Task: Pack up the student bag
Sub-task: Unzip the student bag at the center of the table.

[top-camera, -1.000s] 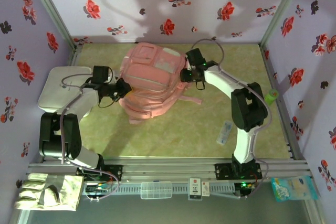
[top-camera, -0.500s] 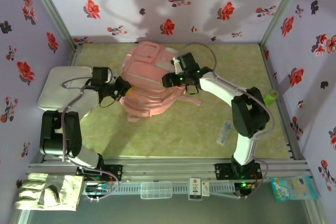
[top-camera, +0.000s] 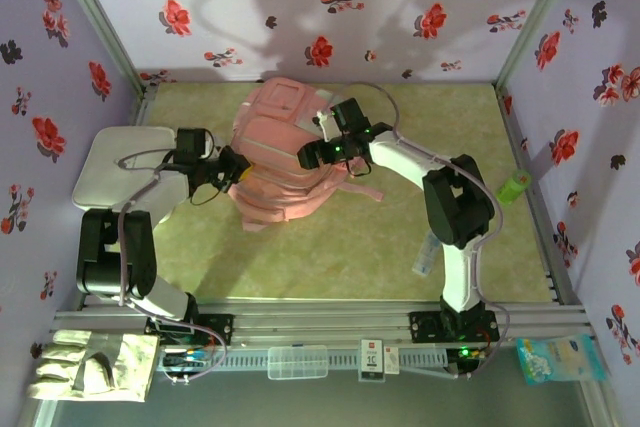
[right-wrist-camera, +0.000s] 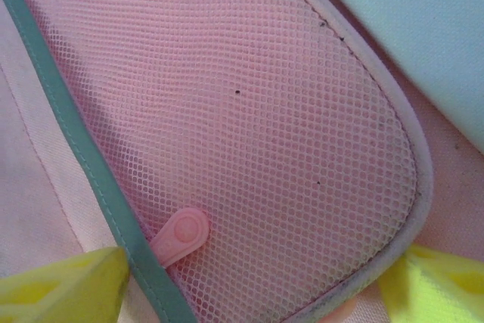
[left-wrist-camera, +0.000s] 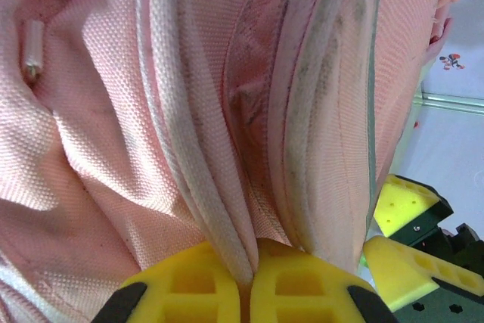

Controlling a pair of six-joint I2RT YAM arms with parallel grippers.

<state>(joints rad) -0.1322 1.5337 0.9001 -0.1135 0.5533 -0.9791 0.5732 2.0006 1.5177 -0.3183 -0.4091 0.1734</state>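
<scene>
The bench (top-camera: 400, 237) spreads out green in front of me. The student bag (top-camera: 285, 162) lies toward its far edge, a little left of the middle. It is a big soft pink heap with its paler pockets facing up and one strap trailing toward the right.

The white rounded box (top-camera: 110, 172) sits against the left edge of the bench, beside my left arm and apart from the bag.

My left gripper (top-camera: 235, 167) is at the bag's left side. From the wrist I see my yellow fingertips (left-wrist-camera: 189, 289) pressed together, and they are pinching a fold of the bag. Pale piping (left-wrist-camera: 189, 149) runs up out of the nip and pink weave bunches on both sides of it.

My right gripper (top-camera: 310, 155) reaches in from the right and hangs over the top of the bag. Its jaws are spread wide. One yellow pad (right-wrist-camera: 60, 289) is in the lower left of my wrist view and the other is in the lower right, gripping nothing. Between them lies a pink mesh pocket (right-wrist-camera: 249, 134) with a teal trim (right-wrist-camera: 83, 164) along its left side.

A clear flat packet (top-camera: 428, 252) lies on the bench beside my right arm, on the right half. A green bottle (top-camera: 516, 184) sits at the right edge.

Smallest of all is a round pink zip pull (right-wrist-camera: 181, 234), lying on the mesh right against the teal trim.
</scene>
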